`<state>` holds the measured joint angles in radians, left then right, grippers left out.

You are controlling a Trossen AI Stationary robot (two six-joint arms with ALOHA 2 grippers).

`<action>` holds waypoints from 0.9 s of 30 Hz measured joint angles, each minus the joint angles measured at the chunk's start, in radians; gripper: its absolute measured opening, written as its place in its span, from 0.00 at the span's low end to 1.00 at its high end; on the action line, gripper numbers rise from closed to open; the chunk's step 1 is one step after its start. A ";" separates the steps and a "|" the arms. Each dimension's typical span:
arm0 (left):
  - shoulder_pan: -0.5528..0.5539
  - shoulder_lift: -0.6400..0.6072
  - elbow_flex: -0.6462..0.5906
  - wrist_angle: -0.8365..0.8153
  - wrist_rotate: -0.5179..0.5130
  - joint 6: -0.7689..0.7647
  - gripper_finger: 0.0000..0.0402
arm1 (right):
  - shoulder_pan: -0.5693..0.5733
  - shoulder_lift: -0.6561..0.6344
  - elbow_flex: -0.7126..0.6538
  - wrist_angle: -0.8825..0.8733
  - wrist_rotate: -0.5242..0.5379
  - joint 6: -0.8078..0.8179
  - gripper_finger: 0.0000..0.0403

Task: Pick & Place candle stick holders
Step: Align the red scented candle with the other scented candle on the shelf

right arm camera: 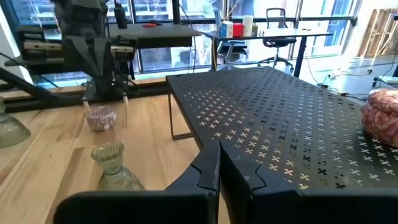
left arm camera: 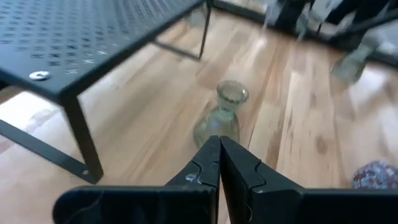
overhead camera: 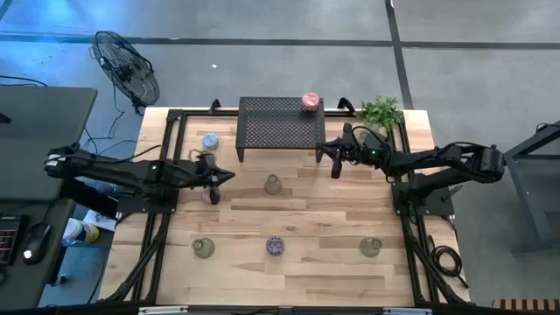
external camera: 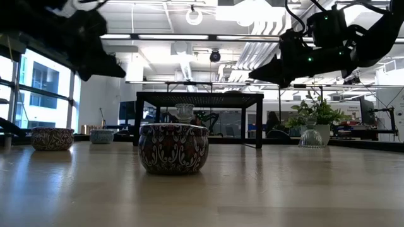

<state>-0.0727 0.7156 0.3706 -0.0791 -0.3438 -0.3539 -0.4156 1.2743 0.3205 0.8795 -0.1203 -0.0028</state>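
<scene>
A pink holder (overhead camera: 310, 101) stands on the black mesh rack (overhead camera: 280, 131). On the table stand a pale blue holder (overhead camera: 210, 140), a pinkish one (overhead camera: 211, 195) under my left arm, a clear glass one (overhead camera: 273, 184), a mottled purple one (overhead camera: 276, 246) and two olive ones (overhead camera: 203, 248) (overhead camera: 371, 248). My left gripper (overhead camera: 231, 176) is shut and empty above the table, pointing at the clear glass holder (left arm camera: 224, 118). My right gripper (overhead camera: 322, 150) is shut and empty, raised beside the rack's right near corner (right arm camera: 186, 93).
A green leafy plant (overhead camera: 381, 111) stands at the far right corner. The rack's legs (left arm camera: 81, 140) stand close to my left gripper. Black frame rails (overhead camera: 166, 157) run along the table's left and right sides. Bare wood lies between the near row of holders and the table's front edge.
</scene>
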 joint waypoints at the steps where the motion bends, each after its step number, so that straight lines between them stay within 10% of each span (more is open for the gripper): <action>1: 0.000 0.047 0.037 -0.033 0.013 -0.008 0.00 | 0.000 0.000 -0.002 0.001 -0.002 -0.003 0.00; 17: 0.000 0.395 0.468 -0.617 0.187 -0.316 0.03 | 0.043 0.000 -0.011 -0.022 -0.009 -0.054 0.00; 27: 0.000 0.395 0.469 -0.919 0.279 -0.600 0.36 | 0.045 0.001 -0.011 -0.021 -0.008 -0.105 0.00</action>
<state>-0.0729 1.1107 0.8394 -0.9977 -0.0649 -0.9537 -0.3706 1.2751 0.3096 0.8581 -0.1287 -0.1077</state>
